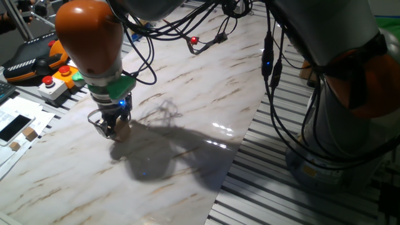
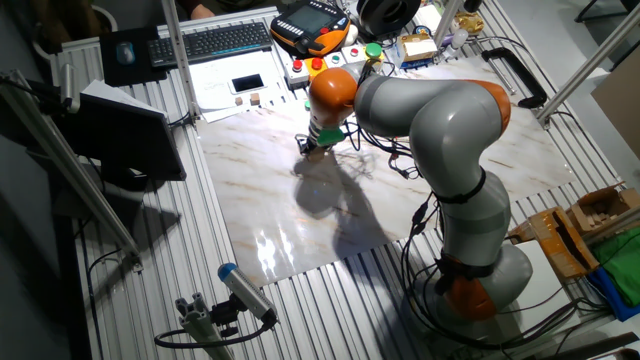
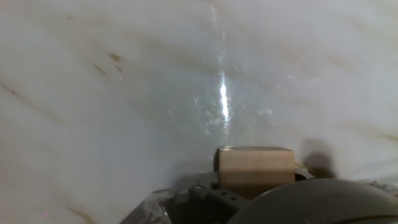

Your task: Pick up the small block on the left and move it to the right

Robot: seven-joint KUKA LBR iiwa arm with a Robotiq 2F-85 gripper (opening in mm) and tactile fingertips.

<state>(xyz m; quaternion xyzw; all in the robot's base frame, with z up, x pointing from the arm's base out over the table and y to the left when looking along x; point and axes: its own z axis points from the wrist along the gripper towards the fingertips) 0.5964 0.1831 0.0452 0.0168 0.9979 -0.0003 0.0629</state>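
Place step: gripper (image 1: 114,129) closed on the small block (image 3: 254,168) at marble tabletop (image 1: 187,112); next, opening, leaving it there

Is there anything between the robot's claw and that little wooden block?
Nothing visible. In the hand view the small block sits right at the gripper, with only bare marble table beyond it. Whether the fingers actually grip it is unclear.
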